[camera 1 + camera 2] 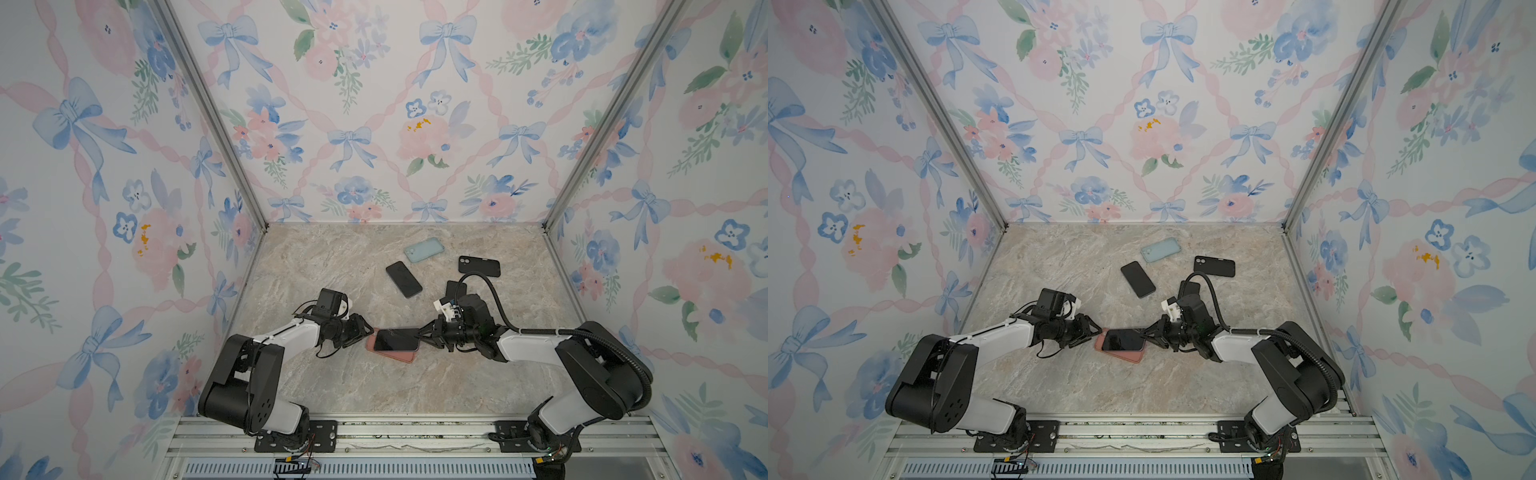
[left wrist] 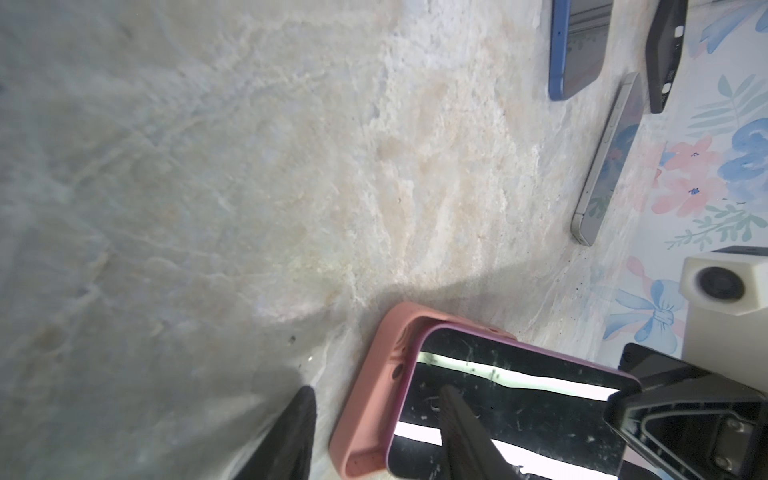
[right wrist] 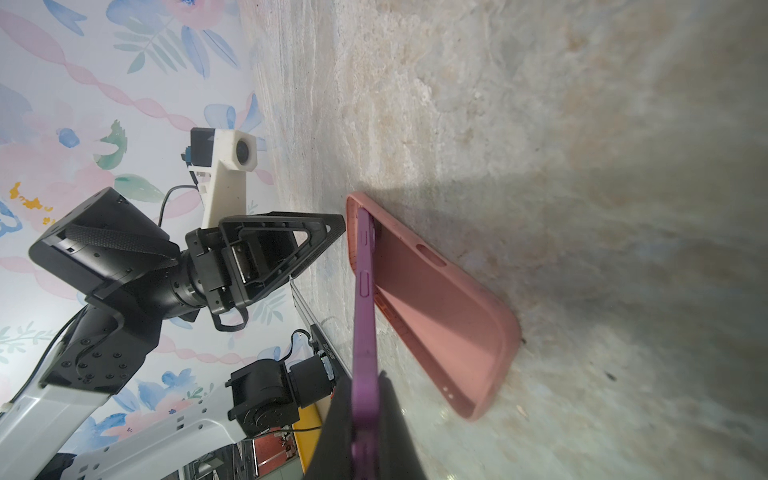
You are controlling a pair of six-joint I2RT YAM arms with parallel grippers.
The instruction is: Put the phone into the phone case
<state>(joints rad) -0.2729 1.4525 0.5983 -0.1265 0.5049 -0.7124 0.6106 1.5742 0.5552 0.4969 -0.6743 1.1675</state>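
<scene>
Marble-patterned worktop [image 1: 374, 386]: right claw [image 1: 420, 335] pinches purple phone [image 1: 395, 340], tilted into pink phone case [image 1: 391, 357]; left claw [image 1: 366, 331] spread beside it.

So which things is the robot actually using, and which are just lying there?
Using: purple phone, pink case, right gripper holding the phone, left gripper by the case.
Lying about: mint case, dark phone, black case, silver phone.

Left arm [image 1: 286, 332] and right arm [image 1: 523, 345] reach low from the lower corners toward lower-centre frame, left gripper [image 1: 362, 336] jaws apart, right gripper [image 1: 422, 336] clamped shut, tips facing each other.
</scene>
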